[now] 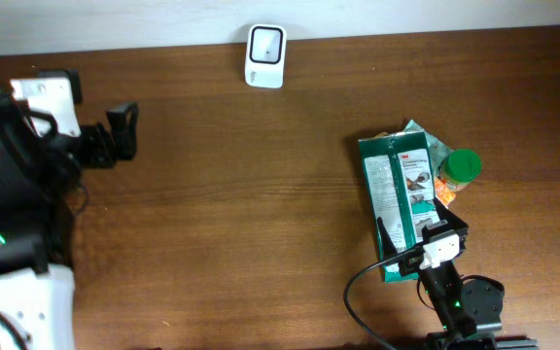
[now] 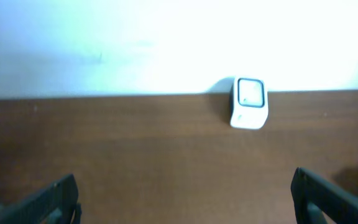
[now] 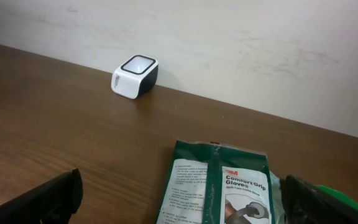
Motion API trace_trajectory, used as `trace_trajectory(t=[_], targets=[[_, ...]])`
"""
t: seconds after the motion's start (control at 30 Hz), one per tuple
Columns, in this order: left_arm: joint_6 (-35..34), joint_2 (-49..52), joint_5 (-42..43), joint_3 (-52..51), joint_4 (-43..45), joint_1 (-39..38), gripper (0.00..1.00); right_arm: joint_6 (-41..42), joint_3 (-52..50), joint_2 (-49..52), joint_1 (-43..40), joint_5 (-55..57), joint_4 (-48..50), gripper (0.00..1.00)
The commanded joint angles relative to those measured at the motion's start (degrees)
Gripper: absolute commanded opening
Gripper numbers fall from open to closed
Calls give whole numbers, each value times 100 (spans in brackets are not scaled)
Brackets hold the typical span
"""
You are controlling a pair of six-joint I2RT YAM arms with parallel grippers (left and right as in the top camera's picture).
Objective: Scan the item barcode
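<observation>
In the overhead view, the left arm fills the left edge of the frame. Its left claw (image 1: pixel 127 133) points toward the centre and hangs released, jaws spread wide with nothing between them. In the left wrist view the two fingers of that claw (image 2: pixel 185 208) sit in the lower corners, with bare brown surface (image 2: pixel 135 155) between them.

Right of it, at the top centre of the overhead frame, the white scanner (image 1: pixel 265 56) stands at the far edge of the surface (image 1: pixel 241 194), against the pale wall. It is well apart from both claws. The left wrist view shows the scanner (image 2: pixel 248 102) right of centre, and the right wrist view shows it (image 3: pixel 135 76) in the upper left.

Further right, the green glove packet (image 1: pixel 397 194) lies flat, its long side running up and down the frame. A crumpled green wrapper (image 1: pixel 424 138) pokes out from under its top right corner. Just beside the packet's right edge lies a clear jar (image 1: pixel 455 173) with a green cap.

At the lower right, the right claw (image 1: pixel 421 231) hangs over the packet's lower end, released and wide open, gripping nothing. In the right wrist view its fingers frame the packet (image 3: pixel 219 186), with the green cap (image 3: pixel 347 200) at the lower right.
</observation>
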Motion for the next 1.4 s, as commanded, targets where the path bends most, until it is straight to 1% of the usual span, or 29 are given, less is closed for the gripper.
trace_trajectory(t=[0.0,0.13,0.23,0.43,0.67,0.77,0.83,0.93,1.03,1.13,1.27,1.37], targets=[[24,-1064,28,-1390,1235,-247,99,22,-28,-48,39,-7,-24,98],[26,-2385,26,-2986,2782,-339,99,22,-28,-48,39,-7,-24,98],[24,-3333,28,-4044,3541,-339,99,22,-28,-48,39,-7,-24,98],[24,-4802,28,-5525,4586,-341,99,22,-28,-48,39,-7,-24,98],[31,-5827,20,-6693,5359,-645,99,22,-28,-48,39,-7,-24,98],[28,-6107,-122,-7132,5711,-721,99,22,-28,-48,39,-7,-24,98],[28,-6258,-339,-7316,5702,-789,99,22,-28,-48,39,-7,-24,98],[28,-6432,-1058,-7309,5031,-946,99,22,-28,-48,39,-7,-24,98],[28,-6649,-1447,-7309,4227,-1010,99,22,-28,-48,39,-7,-24,98],[24,-6647,-1471,-7309,3659,-1010,99,22,-28,-48,39,-7,-24,98],[24,-6647,-1412,-7309,3615,-1010,99,22,-28,-48,39,-7,-24,99],[24,-6645,-1412,-7309,3340,-1010,99,22,-28,-48,39,-7,-24,98]])
